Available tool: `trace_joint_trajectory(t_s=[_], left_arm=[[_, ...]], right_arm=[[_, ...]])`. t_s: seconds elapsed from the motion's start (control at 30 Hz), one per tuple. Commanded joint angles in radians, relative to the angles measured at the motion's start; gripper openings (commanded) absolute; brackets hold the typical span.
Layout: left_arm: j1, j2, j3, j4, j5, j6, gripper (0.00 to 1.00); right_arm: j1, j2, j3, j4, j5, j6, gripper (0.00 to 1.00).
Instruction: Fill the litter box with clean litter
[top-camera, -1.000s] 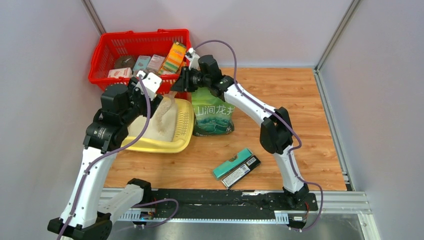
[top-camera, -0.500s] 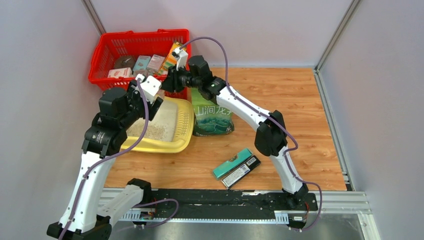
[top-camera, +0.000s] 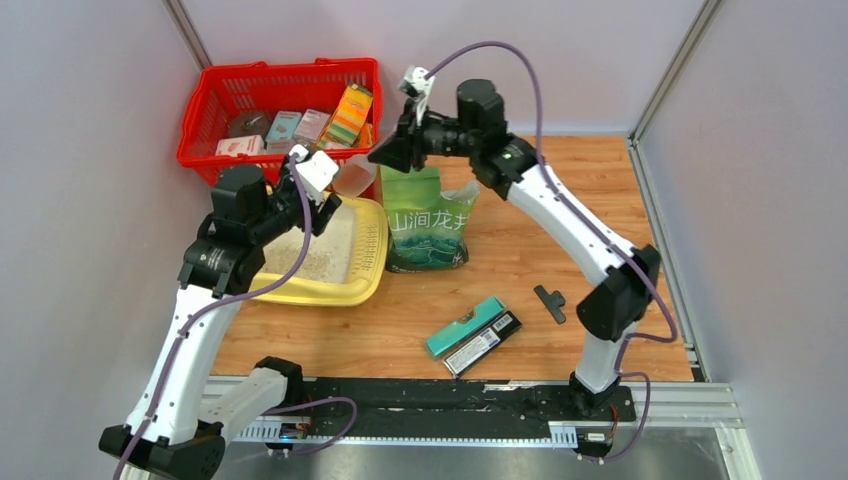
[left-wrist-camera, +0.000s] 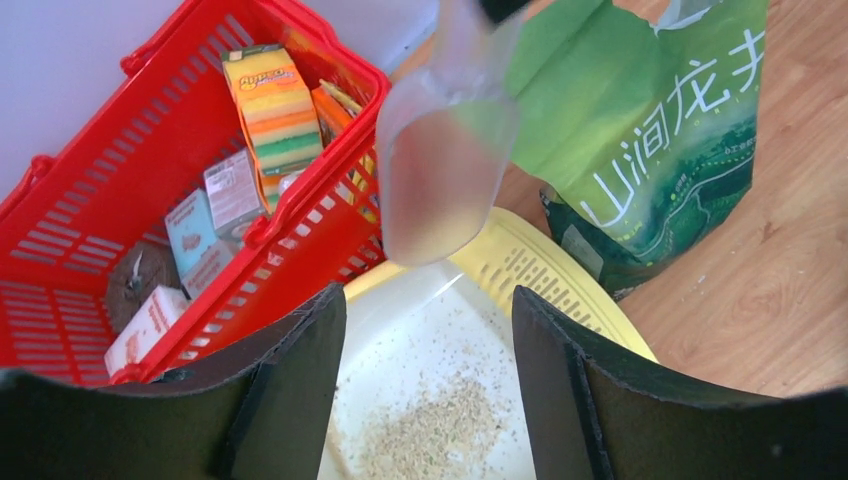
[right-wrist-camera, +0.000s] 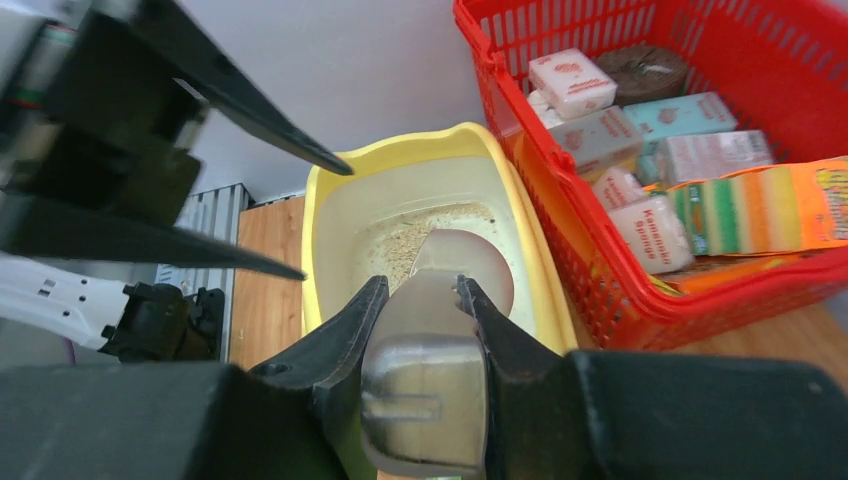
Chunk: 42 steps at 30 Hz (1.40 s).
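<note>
Over on the left by the wall sits the red mesh basket (top-camera: 270, 110), its latticed plastic packed with small cartons and a striped pack, well out of the action. Next along, the left gripper (left-wrist-camera: 428, 310) hovers above the litter box (top-camera: 365, 270) with its jaws spread wide and nothing between them. My read is that it is about to take the scoop from the right gripper. The box itself lies flat on the wood-grain table, touching the basket's front. It is a pale-yellow tray with soft rounded corners, a slotted rim and a smooth cream floor. The clean litter (left-wrist-camera: 440, 440) lies inside as a thin, loose patch of sandy granules like coarse grain, with plenty of bare floor around it, so the filling looks far from done. Above the tray's far right corner hangs the scoop (left-wrist-camera: 440, 170), cloudy translucent plastic with a rounded bowl; whether it carries a load I cannot tell. The right gripper (right-wrist-camera: 420, 290) is clamped on its handle and reaches in from the right, probably because that keeps the bowl over the tray, close to the supply. Just beside it stands the green bag (top-camera: 428, 225), crinkled and glossy, its torn top gaping upward for the scoop.
</note>
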<state>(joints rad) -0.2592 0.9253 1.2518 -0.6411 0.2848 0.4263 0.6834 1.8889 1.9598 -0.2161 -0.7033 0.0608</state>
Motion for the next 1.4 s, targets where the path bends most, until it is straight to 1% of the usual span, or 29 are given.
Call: trace_joint_trajectory(t_s=[0.0, 0.17, 0.2, 0.33, 0.43, 0.5, 0.53, 0.6, 0.63, 0.7, 0.73, 0.77, 0.8, 0.83, 0.9, 0.93, 0.97, 1.03, 1.07, 1.13, 1.2, 1.23, 1.27, 1.33, 1.37], left_arm=[[0.006, 0.046, -0.023, 0.141, 0.059, 0.061, 0.68], [0.002, 0.131, 0.001, 0.219, 0.178, 0.075, 0.61], [-0.009, 0.164, 0.012, 0.222, 0.186, 0.077, 0.60], [-0.044, 0.216, 0.054, 0.253, 0.212, 0.088, 0.59], [-0.071, 0.245, 0.055, 0.288, 0.186, 0.095, 0.59], [-0.078, 0.268, 0.055, 0.314, 0.171, 0.086, 0.52], [-0.083, 0.277, 0.058, 0.333, 0.169, 0.078, 0.45], [-0.086, 0.305, 0.067, 0.342, 0.171, 0.066, 0.37], [-0.087, 0.316, 0.078, 0.345, 0.183, 0.054, 0.26], [-0.092, 0.339, 0.087, 0.345, 0.201, 0.045, 0.14], [-0.094, 0.345, 0.092, 0.345, 0.221, 0.031, 0.00], [-0.097, 0.355, 0.095, 0.347, 0.228, 0.016, 0.00], [-0.097, 0.360, 0.098, 0.350, 0.234, -0.006, 0.00], [-0.097, 0.369, 0.116, 0.341, 0.247, -0.050, 0.00], [-0.095, 0.397, 0.152, 0.290, 0.281, -0.061, 0.00], [-0.095, 0.408, 0.187, 0.235, 0.322, -0.060, 0.00], [-0.095, 0.414, 0.204, 0.212, 0.339, -0.058, 0.00], [-0.097, 0.437, 0.244, 0.143, 0.381, -0.031, 0.00], [-0.100, 0.441, 0.253, 0.121, 0.384, -0.018, 0.00], [-0.106, 0.451, 0.271, 0.078, 0.386, 0.024, 0.00], [-0.110, 0.460, 0.281, 0.063, 0.383, 0.029, 0.00], [-0.115, 0.463, 0.287, 0.063, 0.383, 0.016, 0.00], [-0.120, 0.469, 0.293, 0.061, 0.381, 0.011, 0.00], [-0.136, 0.483, 0.310, 0.049, 0.386, 0.005, 0.00], [-0.141, 0.489, 0.316, 0.046, 0.389, 0.008, 0.00]], right_arm=[[-0.030, -0.183, -0.083, -0.052, -0.082, -0.085, 0.00], [-0.038, -0.240, -0.137, -0.080, -0.056, -0.067, 0.00], [-0.038, -0.241, -0.144, -0.080, -0.050, -0.038, 0.00], [-0.038, -0.240, -0.150, -0.080, -0.012, -0.021, 0.00], [-0.041, -0.240, -0.147, -0.077, -0.012, -0.012, 0.00], [-0.044, -0.241, -0.147, -0.077, -0.019, 0.000, 0.00], [-0.050, -0.241, -0.145, -0.081, -0.019, 0.005, 0.00], [-0.059, -0.240, -0.144, -0.085, -0.021, 0.017, 0.00], [-0.065, -0.240, -0.141, -0.085, -0.022, 0.040, 0.00], [-0.090, -0.229, -0.133, -0.083, -0.021, 0.072, 0.00], [-0.099, -0.225, -0.130, -0.085, -0.021, 0.105, 0.00], [-0.119, -0.220, -0.122, -0.083, -0.018, 0.126, 0.00], [-0.131, -0.211, -0.116, -0.086, -0.022, 0.143, 0.08], [-0.143, -0.208, -0.107, -0.088, -0.033, 0.158, 0.34], [-0.195, -0.208, -0.102, -0.092, -0.073, 0.221, 0.49], [-0.212, -0.206, -0.098, -0.095, -0.094, 0.243, 0.56], [-0.246, -0.203, -0.087, -0.145, -0.149, 0.258, 0.57], [-0.277, -0.198, -0.061, -0.222, -0.209, 0.261, 0.59], [-0.303, -0.201, -0.062, -0.279, -0.267, 0.261, 0.59], [-0.321, -0.220, -0.102, -0.315, -0.303, 0.254, 0.61], [-0.329, -0.269, -0.148, -0.307, -0.276, 0.249, 0.63], [-0.328, -0.292, -0.212, -0.239, -0.257, 0.267, 0.65], [-0.326, -0.316, -0.234, -0.202, -0.239, 0.286, 0.66], [-0.317, -0.314, -0.236, -0.187, -0.222, 0.294, 0.66], [-0.312, -0.292, -0.208, -0.196, -0.219, 0.292, 0.66]])
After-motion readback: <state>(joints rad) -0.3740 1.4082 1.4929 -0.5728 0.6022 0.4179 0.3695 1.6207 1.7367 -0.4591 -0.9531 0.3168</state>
